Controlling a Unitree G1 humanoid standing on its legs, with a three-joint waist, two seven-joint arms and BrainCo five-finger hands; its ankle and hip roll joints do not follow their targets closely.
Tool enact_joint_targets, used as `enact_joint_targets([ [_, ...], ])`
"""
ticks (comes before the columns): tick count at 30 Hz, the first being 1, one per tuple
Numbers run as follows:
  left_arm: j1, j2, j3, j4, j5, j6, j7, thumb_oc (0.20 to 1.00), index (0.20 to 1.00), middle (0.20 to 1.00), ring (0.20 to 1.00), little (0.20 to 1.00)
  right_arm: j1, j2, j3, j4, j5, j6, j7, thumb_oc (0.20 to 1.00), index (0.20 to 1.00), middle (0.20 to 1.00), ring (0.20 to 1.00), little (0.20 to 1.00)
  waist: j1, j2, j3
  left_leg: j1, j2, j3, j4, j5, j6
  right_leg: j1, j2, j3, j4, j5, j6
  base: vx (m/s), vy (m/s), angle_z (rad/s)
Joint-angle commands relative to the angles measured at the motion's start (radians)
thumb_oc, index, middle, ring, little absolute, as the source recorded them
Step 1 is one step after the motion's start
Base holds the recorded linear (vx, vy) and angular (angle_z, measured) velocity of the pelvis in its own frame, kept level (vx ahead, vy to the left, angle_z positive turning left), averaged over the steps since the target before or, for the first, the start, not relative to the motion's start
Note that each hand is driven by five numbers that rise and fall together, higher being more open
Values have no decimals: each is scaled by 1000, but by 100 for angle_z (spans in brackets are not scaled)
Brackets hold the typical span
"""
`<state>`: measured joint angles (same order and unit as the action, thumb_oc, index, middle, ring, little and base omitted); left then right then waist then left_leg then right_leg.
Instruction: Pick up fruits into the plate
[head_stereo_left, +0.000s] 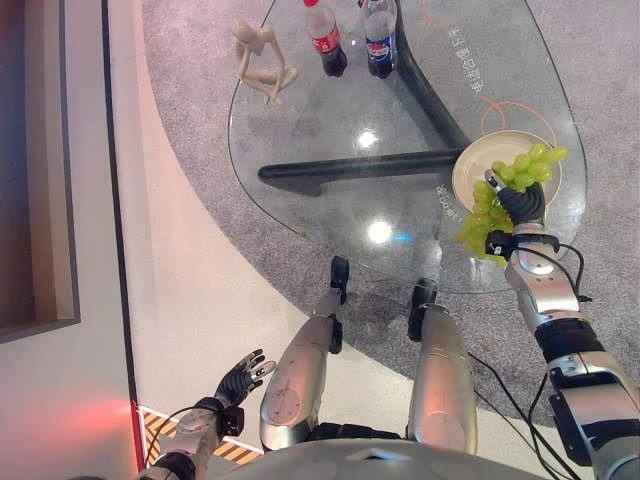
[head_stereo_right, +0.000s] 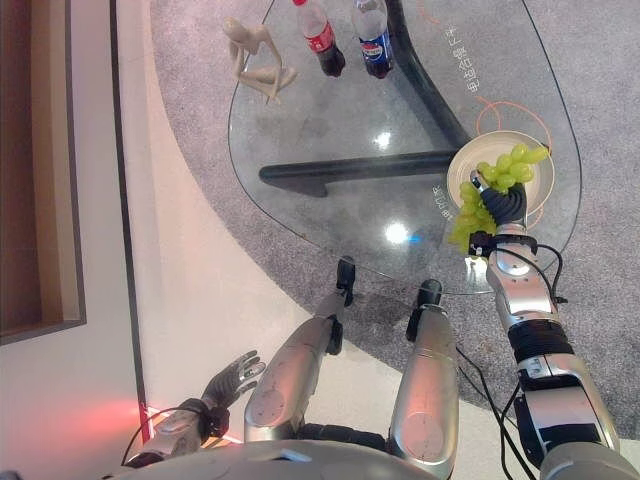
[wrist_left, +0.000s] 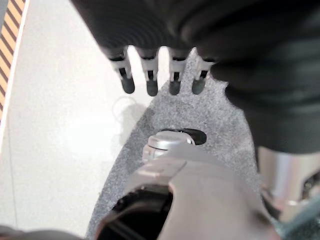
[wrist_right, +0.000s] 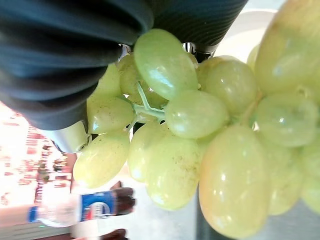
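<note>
Green grapes (head_stereo_left: 505, 185) are what I've got right now, a big bunch clamped in the right hand (head_stereo_left: 520, 208), hanging partly over the near edge of the plate (head_stereo_left: 478, 160) at the right side of the glass tabletop (head_stereo_left: 330, 215). From the head cams part of the bunch sits above the plate and the rest trails off toward me, past the rim. My read is this is the drop-off step, so the trick is to get the whole bunch centred over the plate before letting go, come down low so nothing bounces, and open slowly, since loose grapes look like they'd roll straight off glass. I'd also watch that the dangling end doesn't snag the rim on the way in. Right wrist cam has grapes pressed up against the dark cover, so the fingers are wrapped on them, though I can't see how tight. Left hand (head_stereo_left: 243, 375) is just hanging low by the leg over the floor, fingers straight and relaxed, holding nothing. Two soda bottles (head_stereo_left: 326, 40) and a pale figurine (head_stereo_left: 262, 60) stand at the far end of the tabletop, well apart from the plate, so no clutter to worry about.
</note>
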<state>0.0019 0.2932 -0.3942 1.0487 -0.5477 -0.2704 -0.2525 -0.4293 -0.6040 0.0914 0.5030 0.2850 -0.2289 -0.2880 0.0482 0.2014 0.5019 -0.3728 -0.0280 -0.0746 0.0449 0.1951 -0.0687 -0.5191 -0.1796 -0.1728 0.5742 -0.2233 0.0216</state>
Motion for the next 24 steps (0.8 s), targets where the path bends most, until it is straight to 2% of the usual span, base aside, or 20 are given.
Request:
enact_joint_targets([
  [1, 39, -6, 20, 16, -5, -11, -9, 1000, 1000, 1000, 1000, 1000, -20, -64, -33, -119, -33, -98, -31, 200, 200, 200, 200, 200, -20, 11, 11, 68, -82, 39, 98, -176, 59, 61, 69, -25, -210, 156, 5, 0, 0, 0],
  [10, 54, -19, 26, 24, 4, -16, -14, 1000, 1000, 1000, 1000, 1000, -21, -66, -55, -182, -47, -125, -71, 200, 200, 200, 200, 200, -14, 17, -2, 85, -85, 30, 93, -175, 59, 76, 65, -32, -202, 144, -1, 15, 11, 1],
  [17, 64, -24, 29, 29, 16, -12, -24, 1000, 1000, 1000, 1000, 1000, -24, -78, -67, -192, -42, -102, -91, 200, 200, 200, 200, 200, -12, 22, -8, 87, -87, 30, 101, -175, 57, 79, 60, -34, -191, 138, -4, 22, 12, 1],
  [24, 64, -22, 31, 41, 14, -22, -26, 1000, 1000, 1000, 1000, 1000, -9, -59, -42, -152, -20, -42, -77, 200, 200, 200, 200, 200, -7, 12, -9, 92, -86, 25, 97, -176, 58, 87, 65, -34, -193, 134, -7, 3, -8, -1],
])
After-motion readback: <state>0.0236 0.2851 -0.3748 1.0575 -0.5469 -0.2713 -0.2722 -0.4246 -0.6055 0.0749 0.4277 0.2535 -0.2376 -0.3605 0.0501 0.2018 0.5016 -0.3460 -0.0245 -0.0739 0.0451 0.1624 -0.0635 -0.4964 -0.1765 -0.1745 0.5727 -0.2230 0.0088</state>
